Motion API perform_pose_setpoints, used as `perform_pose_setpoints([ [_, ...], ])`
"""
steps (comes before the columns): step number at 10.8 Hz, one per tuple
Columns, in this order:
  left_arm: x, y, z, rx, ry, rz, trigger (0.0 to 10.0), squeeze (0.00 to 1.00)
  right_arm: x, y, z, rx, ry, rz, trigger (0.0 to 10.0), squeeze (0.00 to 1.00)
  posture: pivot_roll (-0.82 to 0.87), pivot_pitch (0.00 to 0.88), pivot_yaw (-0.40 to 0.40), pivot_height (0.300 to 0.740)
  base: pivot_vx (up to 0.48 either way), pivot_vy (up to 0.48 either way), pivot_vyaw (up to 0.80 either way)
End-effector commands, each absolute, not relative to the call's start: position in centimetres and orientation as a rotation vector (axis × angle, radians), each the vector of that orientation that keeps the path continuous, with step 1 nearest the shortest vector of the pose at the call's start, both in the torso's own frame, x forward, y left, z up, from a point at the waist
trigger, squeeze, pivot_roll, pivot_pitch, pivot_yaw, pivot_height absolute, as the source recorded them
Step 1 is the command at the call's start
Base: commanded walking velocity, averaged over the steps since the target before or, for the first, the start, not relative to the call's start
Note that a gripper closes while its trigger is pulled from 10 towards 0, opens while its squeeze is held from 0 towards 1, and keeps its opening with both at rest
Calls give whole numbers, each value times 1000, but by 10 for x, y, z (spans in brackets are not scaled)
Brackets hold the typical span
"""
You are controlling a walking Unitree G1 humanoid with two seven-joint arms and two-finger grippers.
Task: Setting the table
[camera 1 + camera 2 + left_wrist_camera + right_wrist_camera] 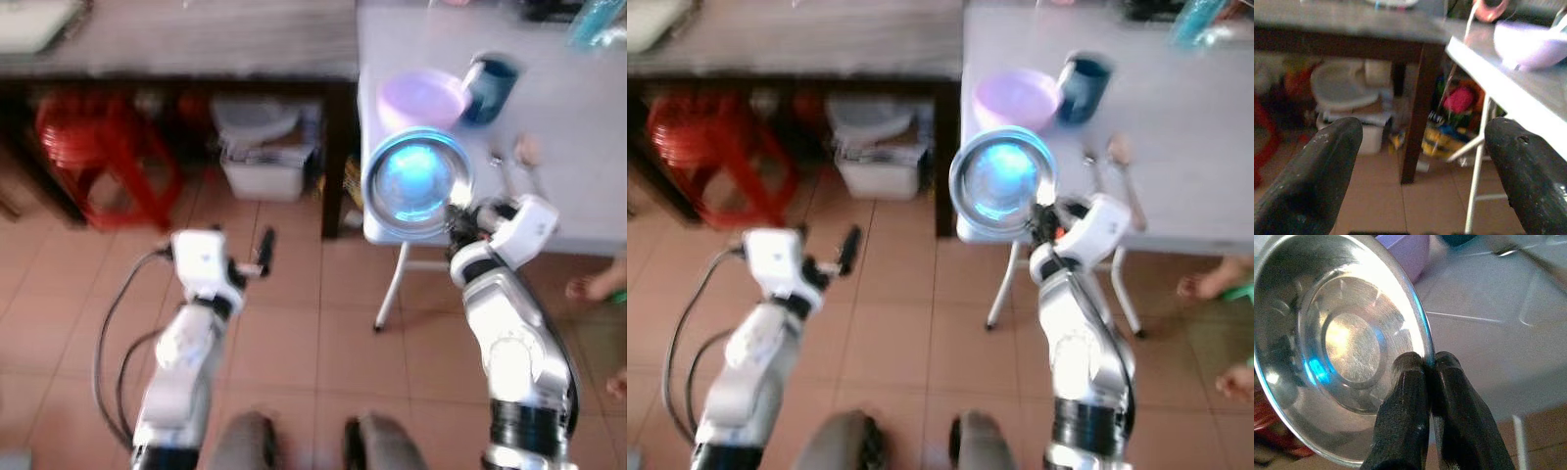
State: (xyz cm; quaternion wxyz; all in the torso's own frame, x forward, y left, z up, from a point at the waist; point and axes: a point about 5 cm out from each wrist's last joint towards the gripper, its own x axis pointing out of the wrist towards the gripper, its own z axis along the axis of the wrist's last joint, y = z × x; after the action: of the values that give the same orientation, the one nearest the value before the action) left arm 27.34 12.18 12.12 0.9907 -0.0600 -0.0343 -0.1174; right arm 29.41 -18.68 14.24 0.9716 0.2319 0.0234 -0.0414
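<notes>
1. Nearest us, at 6 o'clock in the head views, we see the robot's own legs, with a silver arm rising on each side.
2. The white table (588, 196) fills the 1–3 o'clock region. It carries a lilac bowl (421, 98), a dark blue cup (490, 88) and some cutlery (502, 174).
3. The steel plate (416, 181) hangs over the table's near corner, tilted up with its hollow facing us.
4. Our right gripper (1429, 369) is clenched on the plate's rim, one finger on each face. The plate lies at about 11 o'clock from it, and the open tabletop lies further right, around 2 o'clock.
5. Our left gripper (263, 253) hovers over the floor at 9 o'clock, fingers spread wide and holding nothing.
6. We judge the right arm better placed to lay the plate flat on the table.
</notes>
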Motion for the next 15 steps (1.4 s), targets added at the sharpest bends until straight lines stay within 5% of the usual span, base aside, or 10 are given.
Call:
perform_pose_setpoints([
  [1,272,129,118,-92,-65,-220,10000,0,294,-177,130,422,108,-70,10000,0,-72,148,17,740,0,469,0],
  [10,277,127,122,-92,-95,-223,10000,0,296,-166,152,222,-49,-20,10000,0,-67,130,33,740,352,286,0],
  [15,275,119,123,-83,-112,-246,10000,0,293,-168,151,239,-74,-35,10000,0,-63,127,33,740,477,0,0],
])
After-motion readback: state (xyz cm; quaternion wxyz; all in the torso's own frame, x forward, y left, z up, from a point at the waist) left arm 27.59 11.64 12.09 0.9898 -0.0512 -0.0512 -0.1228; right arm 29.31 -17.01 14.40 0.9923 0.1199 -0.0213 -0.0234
